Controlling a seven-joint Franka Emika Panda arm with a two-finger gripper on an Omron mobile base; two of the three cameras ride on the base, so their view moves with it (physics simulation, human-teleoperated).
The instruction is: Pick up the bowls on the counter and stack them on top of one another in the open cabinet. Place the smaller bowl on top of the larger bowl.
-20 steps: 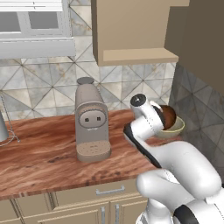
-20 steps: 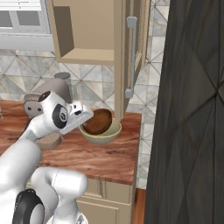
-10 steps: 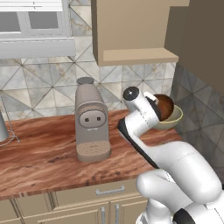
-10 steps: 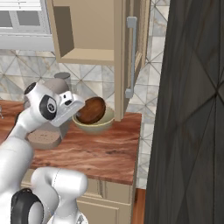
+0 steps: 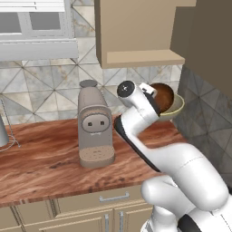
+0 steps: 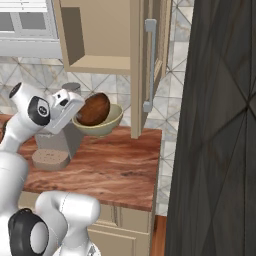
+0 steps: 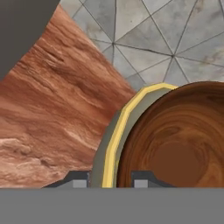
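With stack already nested and airborne: cabinet [image 6: 97, 64] shelf above, bare. Yellow bowl [image 6: 106, 123] off counter [image 6: 120, 165], brown bowl [image 6: 93, 109] inside. Gripper [image 7: 112, 178] clamped on yellow rim. Next: lift to shelf, keep level.

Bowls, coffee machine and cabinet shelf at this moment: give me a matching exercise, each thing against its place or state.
Things:
1. brown bowl
2. yellow bowl
3. coffee machine
4. cabinet shelf

States:
A. stands on the counter
B. bare, nothing on it
C. nested inside another bowl
D. lifted off the counter, rim in the gripper

Pairs: 1-C, 2-D, 3-A, 4-B
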